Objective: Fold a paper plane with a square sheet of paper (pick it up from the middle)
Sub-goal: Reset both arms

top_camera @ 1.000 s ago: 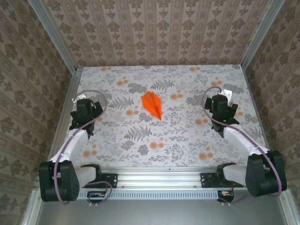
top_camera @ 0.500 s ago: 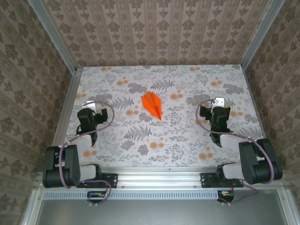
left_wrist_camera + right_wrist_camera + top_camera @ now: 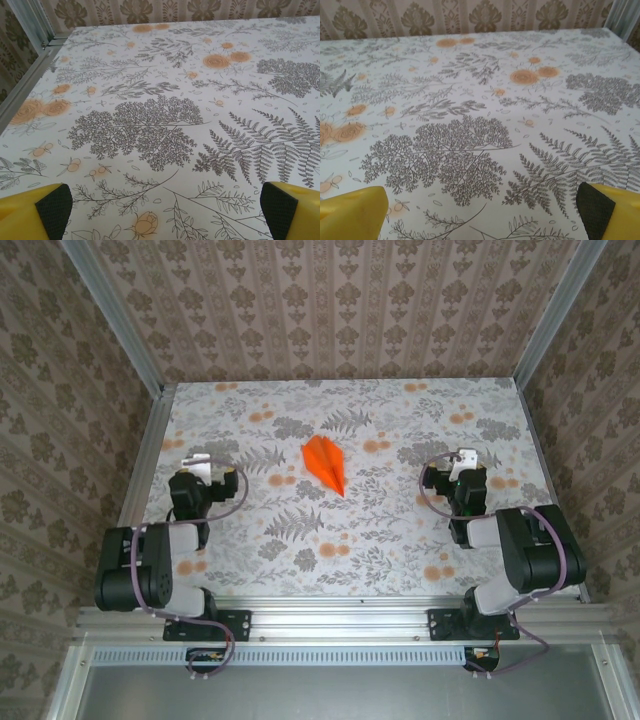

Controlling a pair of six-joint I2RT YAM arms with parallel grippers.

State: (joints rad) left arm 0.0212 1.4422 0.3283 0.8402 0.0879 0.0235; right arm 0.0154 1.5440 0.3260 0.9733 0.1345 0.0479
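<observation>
We judged the folding complete: the paper plane [image 3: 325,463] lay as a creased dart near the middle of the table [image 3: 400,540], held by nothing. The left fingers [image 3: 54,206] and right fingers [image 3: 594,207] stood wide and empty. They sat toward the side rails [image 3: 137,480], well apart from the plane, with open room all around it.

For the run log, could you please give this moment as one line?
paper plane: folded, on tablecloth | left hand: open, empty | right hand: open, empty | contact: none
</observation>
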